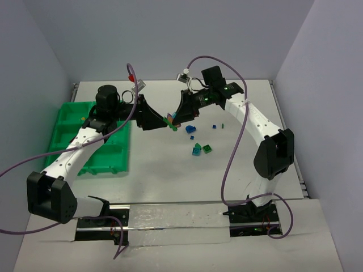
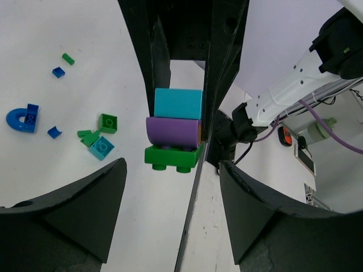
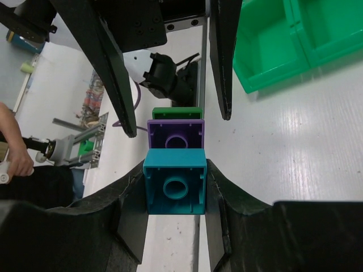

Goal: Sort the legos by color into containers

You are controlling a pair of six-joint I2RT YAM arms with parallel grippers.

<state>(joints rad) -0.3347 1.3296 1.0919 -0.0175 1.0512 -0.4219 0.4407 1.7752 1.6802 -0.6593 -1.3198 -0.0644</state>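
Observation:
A stack of three legos hangs above the table: a teal brick [image 3: 174, 190], a purple brick [image 3: 176, 135] and a green plate [image 3: 176, 113]. My right gripper [image 3: 174, 192] is shut on the teal brick. In the left wrist view the teal [image 2: 178, 103], purple [image 2: 173, 130] and green [image 2: 172, 156] pieces sit just beyond my left gripper [image 2: 170, 215]. It is open, with its fingers clear of the stack. From above, the left gripper [image 1: 163, 122] and the right gripper [image 1: 177, 117] meet at the stack [image 1: 170, 120]. The green tray of containers [image 1: 68, 113] lies far left.
Loose legos lie on the table right of the grippers: a blue arch [image 1: 190, 128], a teal brick [image 1: 196, 151], a green brick [image 1: 208, 149] and small blue [image 1: 214, 126] and green [image 1: 222, 125] pieces. The left arm passes over the tray [image 3: 272, 45].

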